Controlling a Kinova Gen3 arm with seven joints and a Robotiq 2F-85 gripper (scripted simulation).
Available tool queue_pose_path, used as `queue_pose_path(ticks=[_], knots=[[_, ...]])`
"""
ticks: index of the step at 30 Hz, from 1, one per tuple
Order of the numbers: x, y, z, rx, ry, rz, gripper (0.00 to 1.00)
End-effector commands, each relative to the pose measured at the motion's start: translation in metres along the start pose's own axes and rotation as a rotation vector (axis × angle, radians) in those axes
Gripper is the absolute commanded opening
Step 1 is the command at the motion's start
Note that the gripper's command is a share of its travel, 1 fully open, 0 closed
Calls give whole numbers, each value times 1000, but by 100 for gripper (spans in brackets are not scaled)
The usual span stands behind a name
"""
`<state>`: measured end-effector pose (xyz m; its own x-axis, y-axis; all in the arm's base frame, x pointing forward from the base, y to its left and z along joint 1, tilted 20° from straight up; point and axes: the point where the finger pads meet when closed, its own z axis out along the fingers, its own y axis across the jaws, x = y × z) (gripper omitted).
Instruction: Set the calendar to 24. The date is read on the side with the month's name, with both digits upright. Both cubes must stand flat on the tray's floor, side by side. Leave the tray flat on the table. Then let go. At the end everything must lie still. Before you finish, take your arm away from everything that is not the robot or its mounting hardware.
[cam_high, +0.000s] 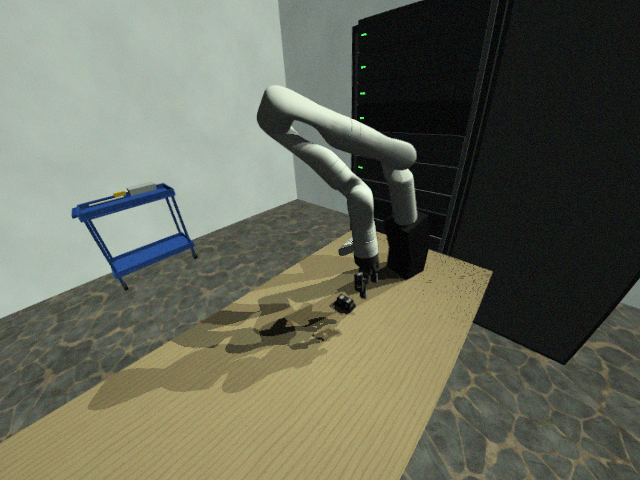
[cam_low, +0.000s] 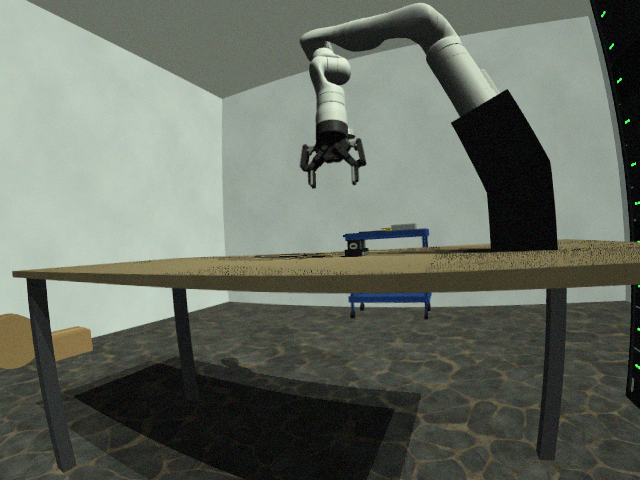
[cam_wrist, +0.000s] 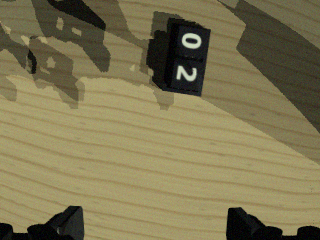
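In the wrist view, two black cubes sit side by side in a dark holder. One cube (cam_wrist: 191, 41) shows a white 0 on top and the other cube (cam_wrist: 186, 74) a white 2; both digits lie turned sideways in this view. The cubes and their dark tray (cam_low: 354, 253) stand on the table; in the exterior view a light 0-like mark shows on a cube side (cam_low: 353, 246). The top view shows the cubes (cam_high: 343, 299) small. No month's name can be read. My gripper (cam_high: 369, 288) (cam_low: 333, 184) (cam_wrist: 155, 224) is open and empty, high above the table, off to one side of the cubes.
The wooden table (cam_high: 361, 372) (cam_low: 248, 271) (cam_wrist: 125, 160) carries the arm's black base (cam_high: 408, 248) (cam_low: 522, 206) at one end. Arm shadows fall around the tray. A blue cart (cam_high: 152, 253) (cam_low: 387, 235) and a dark server rack (cam_high: 413, 77) stand off the table.
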<state>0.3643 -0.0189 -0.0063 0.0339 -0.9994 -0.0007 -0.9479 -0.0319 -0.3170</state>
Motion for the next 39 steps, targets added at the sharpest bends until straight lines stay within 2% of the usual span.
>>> queue_pose_path(ticks=[1, 12, 13, 22, 23, 30, 34, 39], knots=[[20, 6, -3, 2, 36, 32, 100], [21, 2, -2, 9, 38, 34, 100], [34, 10, -5, 2, 60, 54, 100], [35, 6, -4, 9, 62, 56, 100], [46, 14, -6, 2, 81, 73, 100], [47, 10, -6, 8, 83, 75, 100], [77, 25, -12, 0, 134, 123, 100], [87, 26, -13, 5, 153, 140, 100]])
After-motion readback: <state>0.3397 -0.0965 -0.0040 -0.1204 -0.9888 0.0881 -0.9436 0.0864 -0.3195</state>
